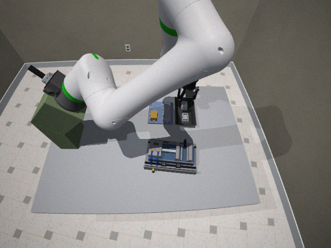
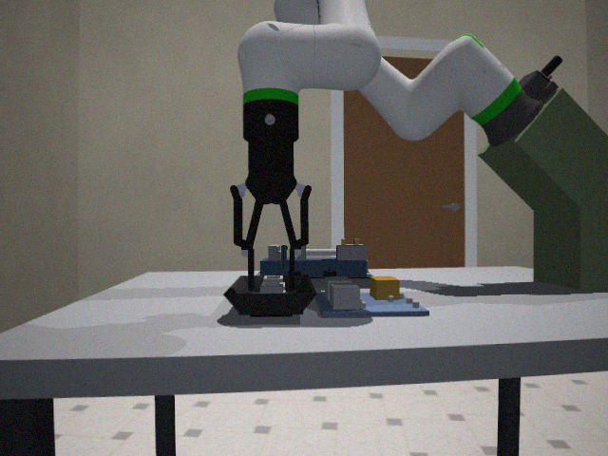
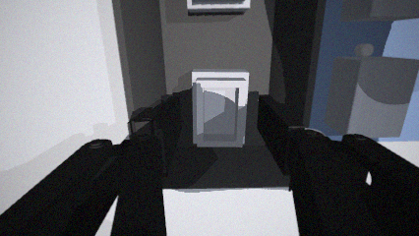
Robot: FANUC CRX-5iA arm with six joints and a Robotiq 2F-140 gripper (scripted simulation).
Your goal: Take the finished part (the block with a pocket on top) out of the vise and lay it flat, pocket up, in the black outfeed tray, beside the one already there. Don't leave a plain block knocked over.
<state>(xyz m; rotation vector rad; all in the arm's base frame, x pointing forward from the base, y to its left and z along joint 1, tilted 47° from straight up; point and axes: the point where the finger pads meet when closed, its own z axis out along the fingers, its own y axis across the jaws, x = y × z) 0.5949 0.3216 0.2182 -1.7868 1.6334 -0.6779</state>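
Observation:
The finished part (image 3: 219, 109), a grey block with a pocket, stands on its edge, pocket facing sideways, on the floor of the black outfeed tray. My gripper (image 3: 218, 112) points straight down into the tray, with its fingers on either side of the part. The fingers stand apart from the part's sides, with a gap on each side, so the gripper is open. In the side view the fingertips (image 2: 271, 282) reach down inside the tray (image 2: 270, 296). A second pocketed part (image 3: 217, 4) (image 1: 185, 116) lies flat in the same tray, just beyond the first one. The vise (image 1: 170, 156) holds no block.
A blue fixture plate (image 1: 159, 112) sits beside the tray, carrying a yellow block (image 1: 153, 115) and an upright plain grey block (image 2: 345, 295). The plain block is close to my right finger (image 3: 366, 98). The green robot pedestal (image 1: 57, 122) is at the far left.

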